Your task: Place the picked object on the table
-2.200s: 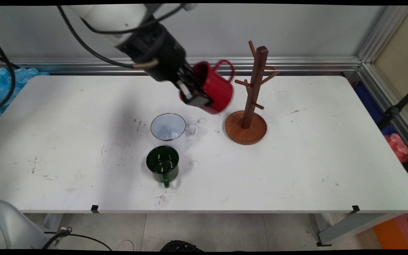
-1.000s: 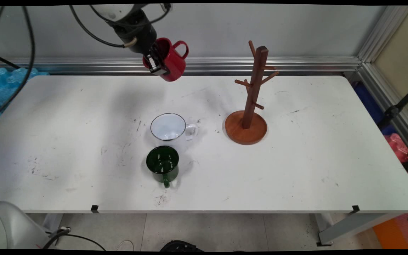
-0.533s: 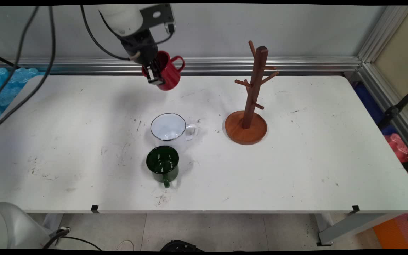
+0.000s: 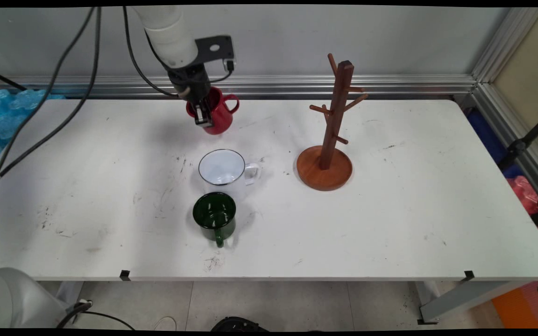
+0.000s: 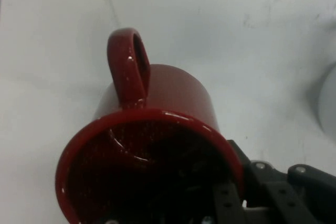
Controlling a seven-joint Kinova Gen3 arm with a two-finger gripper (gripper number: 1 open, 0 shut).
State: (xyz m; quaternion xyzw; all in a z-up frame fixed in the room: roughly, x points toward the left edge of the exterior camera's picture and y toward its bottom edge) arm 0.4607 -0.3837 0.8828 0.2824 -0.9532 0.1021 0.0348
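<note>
Black gripper [image 4: 202, 113] clamping red mug [image 4: 216, 114] by rim, one finger inside, apparently just above white table [image 4: 390, 210] near far edge. White mug [image 4: 222, 169], green mug [image 4: 215, 215] standing in front; wooden mug tree [image 4: 330, 126] holding nothing.

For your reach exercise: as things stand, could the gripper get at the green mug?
Probably not yet: the gripper is shut on the red mug. The green mug stands uncovered, the white mug between them.
</note>
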